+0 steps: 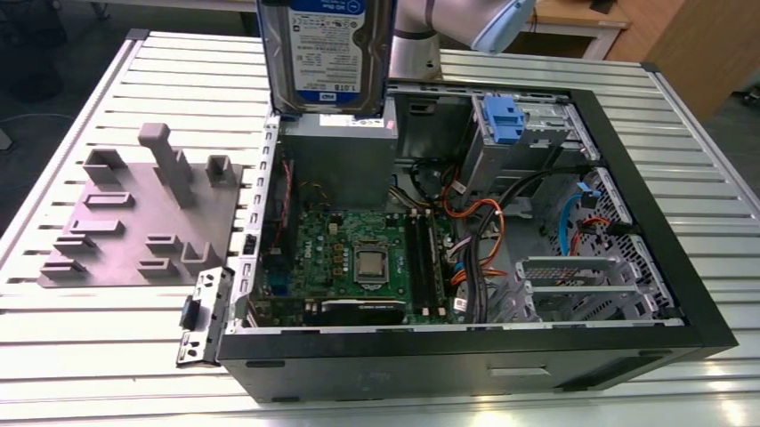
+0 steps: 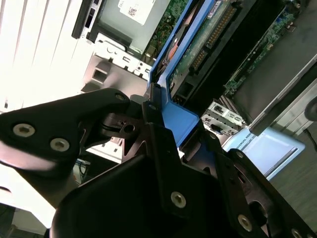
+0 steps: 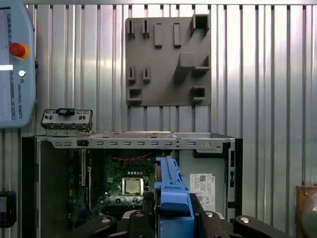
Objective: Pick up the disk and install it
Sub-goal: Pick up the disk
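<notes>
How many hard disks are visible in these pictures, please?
1. The disk hangs upright over the open computer case, gripped by the gripper. More could be hidden in the case's drive bays.

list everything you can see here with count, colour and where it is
disk: one, silver-grey with a white-and-blue label and blue side rails, held up over the open computer case
computer case: one, black, open, lying on the table
circuit board: one, green, inside the case
cables: several, orange and black, inside the case
clip: one, blue, in a metal bay of the case
plate: one, grey, with upright pegs, on the table at the exterior view's left of the case
control pad: one, pale grey with a red button, seen in the first wrist view
table: one, silver, slatted
arm: one, silver-grey, beyond the case in the exterior view
gripper: one, black, shut on the disk's blue rail
</notes>
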Tool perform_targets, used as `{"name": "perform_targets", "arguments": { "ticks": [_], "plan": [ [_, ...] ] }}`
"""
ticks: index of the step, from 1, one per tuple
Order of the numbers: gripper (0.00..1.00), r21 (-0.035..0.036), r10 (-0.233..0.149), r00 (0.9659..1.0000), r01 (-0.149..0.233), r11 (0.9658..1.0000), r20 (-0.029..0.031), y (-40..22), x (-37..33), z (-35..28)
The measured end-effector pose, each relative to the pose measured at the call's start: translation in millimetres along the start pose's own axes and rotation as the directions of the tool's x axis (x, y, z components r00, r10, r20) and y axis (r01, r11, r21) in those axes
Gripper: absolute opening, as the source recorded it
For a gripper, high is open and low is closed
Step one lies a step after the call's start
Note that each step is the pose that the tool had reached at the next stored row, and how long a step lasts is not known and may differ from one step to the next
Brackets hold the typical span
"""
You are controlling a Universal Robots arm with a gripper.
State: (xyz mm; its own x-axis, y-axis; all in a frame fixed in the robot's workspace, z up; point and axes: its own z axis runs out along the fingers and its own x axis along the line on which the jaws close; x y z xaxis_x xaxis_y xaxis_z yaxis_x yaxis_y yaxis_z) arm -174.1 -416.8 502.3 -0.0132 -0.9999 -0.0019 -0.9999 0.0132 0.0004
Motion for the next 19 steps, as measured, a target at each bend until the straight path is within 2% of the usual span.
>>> {"name": "perform_targets", "arguments": {
  "ticks": [3, 6, 19],
  "plan": [
    [0.36, 0.0002, 0.001, 1.0, -0.001, 1.0, -0.0003, -0.2, 5.2, 0.5],
    [0.36, 0.0, 0.003, 1.0, -0.003, 1.0, -0.0004, -6.2, 5.9, 2.1],
    [0.36, 0.0001, 0.003, 1.0, -0.003, 1.0, -0.0002, -58.4, 5.3, 7.9]
  ]
}}
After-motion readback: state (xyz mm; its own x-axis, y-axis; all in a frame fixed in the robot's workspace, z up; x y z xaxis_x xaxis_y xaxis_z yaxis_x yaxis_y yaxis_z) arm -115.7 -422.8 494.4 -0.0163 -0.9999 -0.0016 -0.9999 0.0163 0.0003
